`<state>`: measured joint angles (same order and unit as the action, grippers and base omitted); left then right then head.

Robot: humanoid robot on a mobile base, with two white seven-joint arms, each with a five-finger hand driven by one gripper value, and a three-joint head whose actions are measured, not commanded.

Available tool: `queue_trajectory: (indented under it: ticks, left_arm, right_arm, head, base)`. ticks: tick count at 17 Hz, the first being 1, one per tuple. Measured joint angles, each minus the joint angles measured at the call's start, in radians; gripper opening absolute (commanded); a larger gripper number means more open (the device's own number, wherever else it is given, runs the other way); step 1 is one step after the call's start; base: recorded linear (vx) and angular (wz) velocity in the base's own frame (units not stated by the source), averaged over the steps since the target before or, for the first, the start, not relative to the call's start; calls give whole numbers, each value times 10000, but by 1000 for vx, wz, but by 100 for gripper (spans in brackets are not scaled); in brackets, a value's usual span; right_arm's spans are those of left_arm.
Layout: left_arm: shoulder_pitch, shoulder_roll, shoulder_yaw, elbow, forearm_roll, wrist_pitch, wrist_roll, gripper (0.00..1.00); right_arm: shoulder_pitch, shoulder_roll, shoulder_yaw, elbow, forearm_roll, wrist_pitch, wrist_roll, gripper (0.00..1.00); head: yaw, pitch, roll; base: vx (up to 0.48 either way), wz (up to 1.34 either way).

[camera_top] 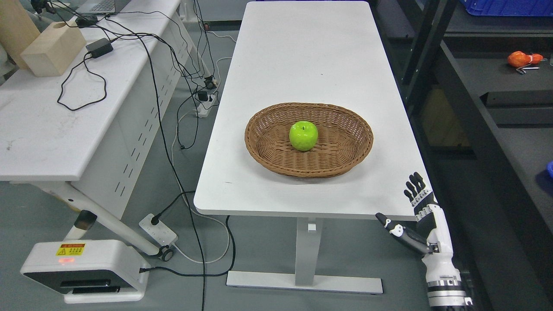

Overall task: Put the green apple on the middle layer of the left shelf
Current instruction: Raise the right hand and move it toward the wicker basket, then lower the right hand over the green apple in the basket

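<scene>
A shiny green apple (303, 135) sits upright in the middle of an oval wicker basket (345, 160) on the white table (302, 56). My right hand (404, 207) rises at the lower right, just off the table's near right corner, well apart from the basket. Its fingers (415, 185) are spread and straight, thumb out to the left, and it holds nothing. The left arm does not show.
A dark metal shelf rack (475, 112) stands close along the table's right side, with an orange object (523, 59) on one layer. A second white table (43, 121) with cables, a power adapter and a wooden block (52, 48) is at the left. Power strips and cords lie on the floor.
</scene>
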<state>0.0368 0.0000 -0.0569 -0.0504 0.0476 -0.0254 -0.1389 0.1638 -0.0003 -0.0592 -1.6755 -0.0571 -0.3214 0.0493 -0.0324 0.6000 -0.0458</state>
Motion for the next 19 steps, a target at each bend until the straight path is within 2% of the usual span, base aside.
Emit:
queue_trajectory:
  ticks: [2,8,14,16,19]
  left_arm:
    - [0,0,0,0,0,0,0,100]
    - [1,0,0,-1,0,0,-4,100]
    - [0,0,0,0,0,-2,-4,100]
    - [0,0,0,0,0,-9,-4,100]
    - [-1,0,3,0,0,-57,-4,100]
  right_arm:
    - [-39,-252,-64,-53,449,-488,103,100]
    - [-376,-1766,-253,-187,3972,-1345,69,100]
    - [-880,-2817,-468,-272,5134,-2656,204,100]
    - [-1194,-3089,-237,-289,5654,-2677,1078,100]
    - [-1395,-3354,249,-306,6231,-2585,1653,100]
  head:
    - [0,0,0]
    - [0,0,0]
    - [0,0,0]
    - [0,0,0]
    - [0,0,0]
  base:
    - [120,95]
    - [154,85]
    - [193,87]
    - [189,63]
    - [165,35]
